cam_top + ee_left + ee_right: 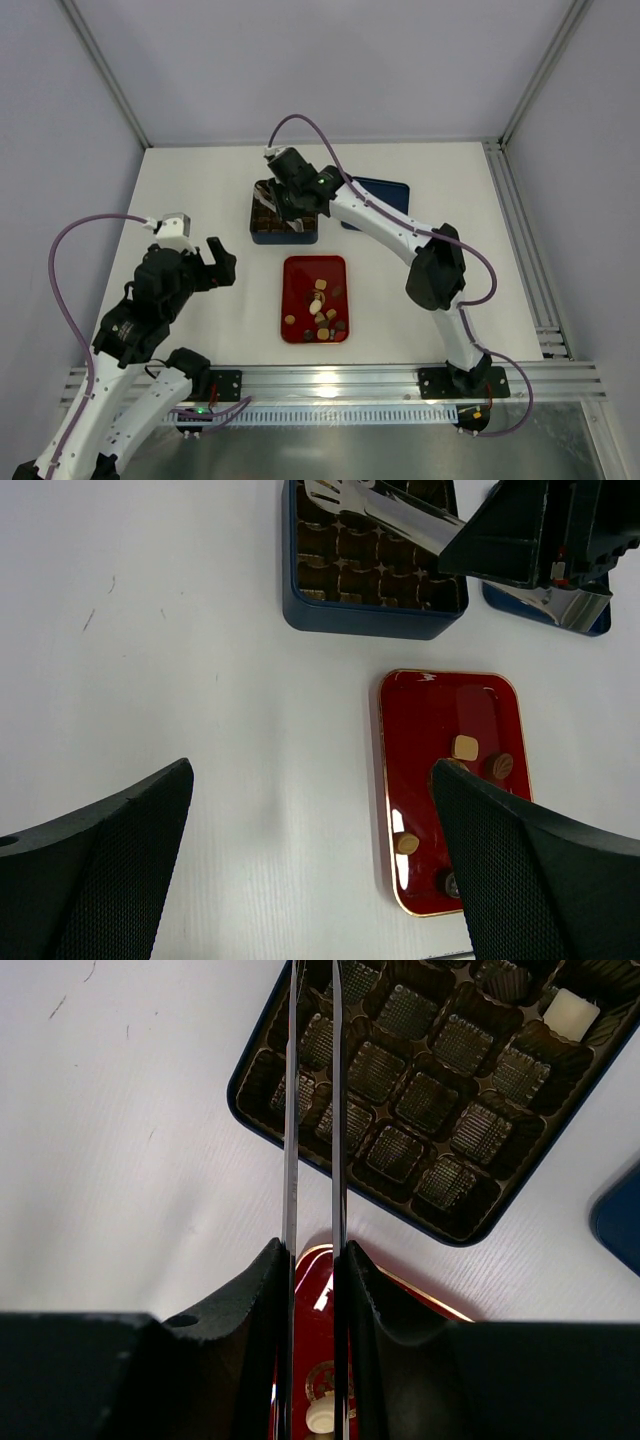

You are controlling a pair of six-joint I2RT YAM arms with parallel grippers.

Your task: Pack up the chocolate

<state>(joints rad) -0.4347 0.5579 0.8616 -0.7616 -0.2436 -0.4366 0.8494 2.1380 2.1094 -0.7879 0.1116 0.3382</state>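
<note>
right wrist: r gripper (312,1260) pinches tongs (291,1110) above box (430,1100) w/ white choc (570,1012)

Top view high above table (200,200), wrist views close, sharing red tray (300,272)

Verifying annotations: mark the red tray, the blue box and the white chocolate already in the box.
red tray (435,715), left wrist view, bare red floor clear of the candies.
blue box (360,622), left wrist view, dark blue outer wall.
white chocolate (570,1012), right wrist view, top face of the piece.
</note>
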